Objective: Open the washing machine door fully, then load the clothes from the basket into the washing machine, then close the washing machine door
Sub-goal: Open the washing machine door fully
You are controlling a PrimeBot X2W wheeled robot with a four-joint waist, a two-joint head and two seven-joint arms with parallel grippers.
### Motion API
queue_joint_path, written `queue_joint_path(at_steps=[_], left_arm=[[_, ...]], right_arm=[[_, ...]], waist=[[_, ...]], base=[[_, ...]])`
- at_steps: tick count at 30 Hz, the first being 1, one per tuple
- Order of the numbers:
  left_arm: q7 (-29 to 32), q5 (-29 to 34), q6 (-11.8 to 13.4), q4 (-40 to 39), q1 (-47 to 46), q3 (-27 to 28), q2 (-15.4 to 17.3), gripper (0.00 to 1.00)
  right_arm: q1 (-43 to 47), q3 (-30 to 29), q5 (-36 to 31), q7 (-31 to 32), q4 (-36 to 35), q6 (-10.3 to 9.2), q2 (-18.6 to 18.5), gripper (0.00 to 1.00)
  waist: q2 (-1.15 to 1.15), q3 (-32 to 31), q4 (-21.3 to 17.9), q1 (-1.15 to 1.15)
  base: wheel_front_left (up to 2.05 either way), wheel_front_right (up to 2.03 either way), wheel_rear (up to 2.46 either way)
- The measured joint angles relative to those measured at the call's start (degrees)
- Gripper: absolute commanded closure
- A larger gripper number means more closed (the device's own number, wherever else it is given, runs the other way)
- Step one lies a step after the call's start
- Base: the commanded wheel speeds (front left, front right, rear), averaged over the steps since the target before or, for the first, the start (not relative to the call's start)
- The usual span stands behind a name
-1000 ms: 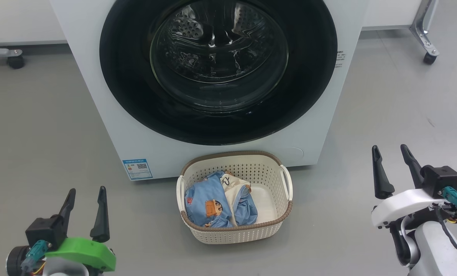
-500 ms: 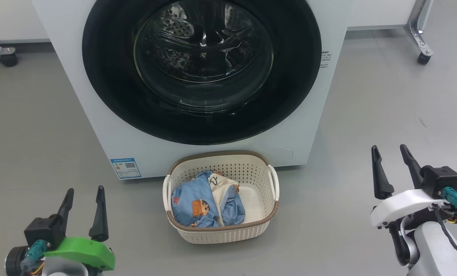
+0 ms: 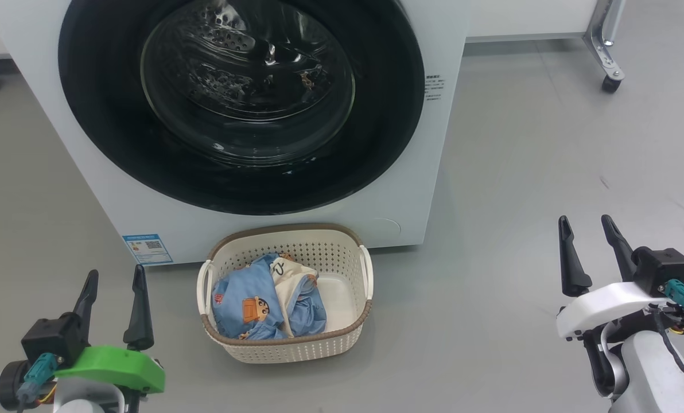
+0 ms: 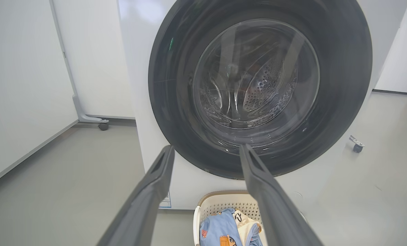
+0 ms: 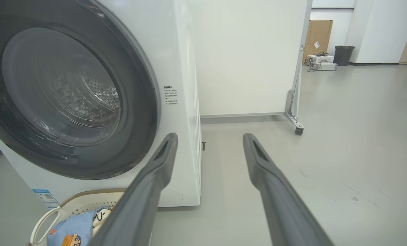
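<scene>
Large round door (image 3: 243, 100) with glossy black rim and bulging clear glass, shut flush in the big white front-loading washing machine (image 3: 431, 143), just above and behind the small cream perforated plastic basket (image 3: 287, 351) of light blue printed clothes (image 3: 249, 301). Straight ahead of the green-bracketed left gripper (image 3: 116, 272), off to the left of the white-bracketed right gripper (image 3: 584, 218); both spread wide, holding nothing. Nearer for the opening pull, by the look of it: the left gripper.

I log this as a test lab: bare smooth grey floor (image 5: 343, 153), plain white partition panels (image 5: 251, 58) on metal castor feet (image 5: 298, 130). One big white front-loading washing machine (image 5: 186, 102) stands free on the floor; far back, a brown cardboard box (image 5: 318, 36) and dark round bin (image 5: 343, 56).
</scene>
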Motion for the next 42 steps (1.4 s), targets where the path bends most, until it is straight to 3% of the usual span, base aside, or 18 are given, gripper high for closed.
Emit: queue_joint_path(at_steps=[20, 42], left_arm=[[-0.01, 0.53, -0.05, -1.1, -0.06, 0.42, -0.87, 0.0], [-0.01, 0.78, -0.32, -2.15, -0.04, -0.66, -0.98, 0.0]], right_arm=[[0.0, -1.09, -0.94, 0.0, -0.13, 0.49, 0.46, 0.0], [0.0, -2.14, -1.1, 0.0, 0.03, 1.46, 1.35, 0.0]], waist=[[0.0, 0.61, 0.16, 0.0], [0.0, 0.56, 0.17, 0.0]], base=[[0.59, 0.59, -1.17], [0.1, 0.1, -0.21]])
